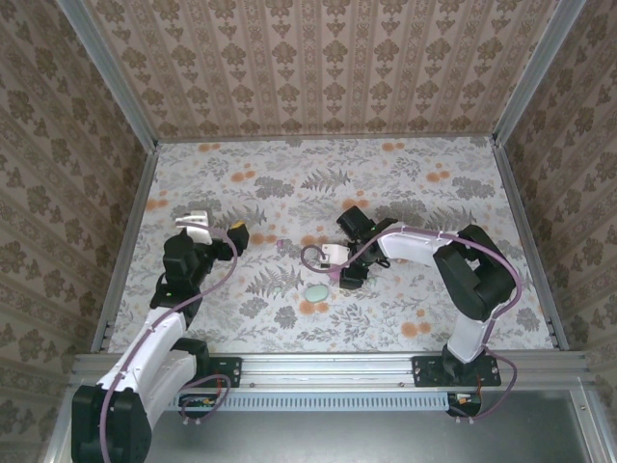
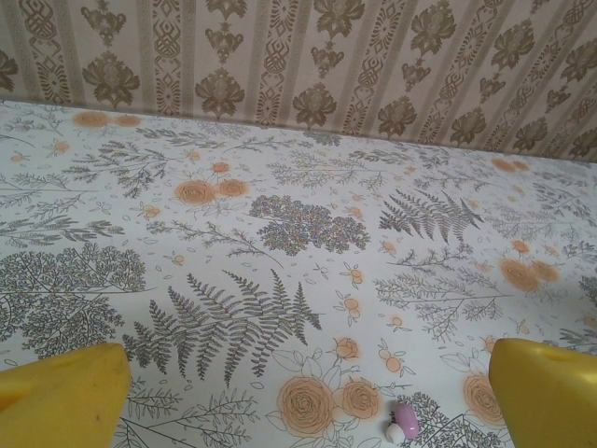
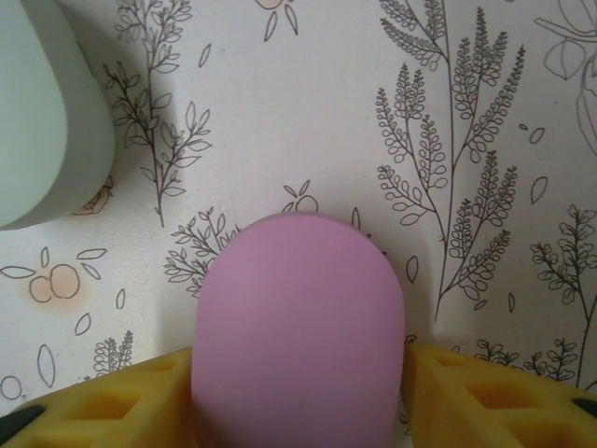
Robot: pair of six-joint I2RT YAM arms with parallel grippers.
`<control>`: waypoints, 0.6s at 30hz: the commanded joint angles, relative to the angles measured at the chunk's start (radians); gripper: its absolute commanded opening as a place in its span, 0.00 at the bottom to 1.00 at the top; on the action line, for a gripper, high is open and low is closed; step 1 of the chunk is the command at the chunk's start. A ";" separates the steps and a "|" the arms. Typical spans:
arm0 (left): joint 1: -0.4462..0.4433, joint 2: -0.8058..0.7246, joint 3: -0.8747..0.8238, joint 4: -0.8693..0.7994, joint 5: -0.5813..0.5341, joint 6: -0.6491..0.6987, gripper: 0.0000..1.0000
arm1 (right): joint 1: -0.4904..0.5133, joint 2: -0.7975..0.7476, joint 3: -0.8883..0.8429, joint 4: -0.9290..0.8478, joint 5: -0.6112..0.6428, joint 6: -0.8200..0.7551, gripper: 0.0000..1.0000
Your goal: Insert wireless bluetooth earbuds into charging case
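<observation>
Your left gripper point(image 2: 308, 387) gapes, tiny pink plastic earbud point(image 2: 407, 417) at five o'clock. Right gripper point(image 3: 298, 397) flanks pink oval plastic case point(image 3: 298, 308), grip unclear; mint oval case point(image 3: 37, 112) crowds ten o'clock.

A tabletop point(image 1: 386, 183) in pale floral print, with orange blossoms and grey ferns, is enclosed on the left, right and far sides by walls point(image 1: 318, 58) of beige damask wallpaper. Aluminium rails point(image 1: 106, 68) edge the far corners. A metal beam point(image 1: 328, 365) spans the near edge. The light is soft and even.

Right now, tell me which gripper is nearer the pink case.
Right. The pink case sits between the right gripper's jaws; the left gripper stands far off to its left.
</observation>
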 commanded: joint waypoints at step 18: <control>-0.002 0.019 0.073 -0.099 0.071 -0.005 1.00 | -0.008 -0.087 -0.057 0.086 -0.036 0.062 0.36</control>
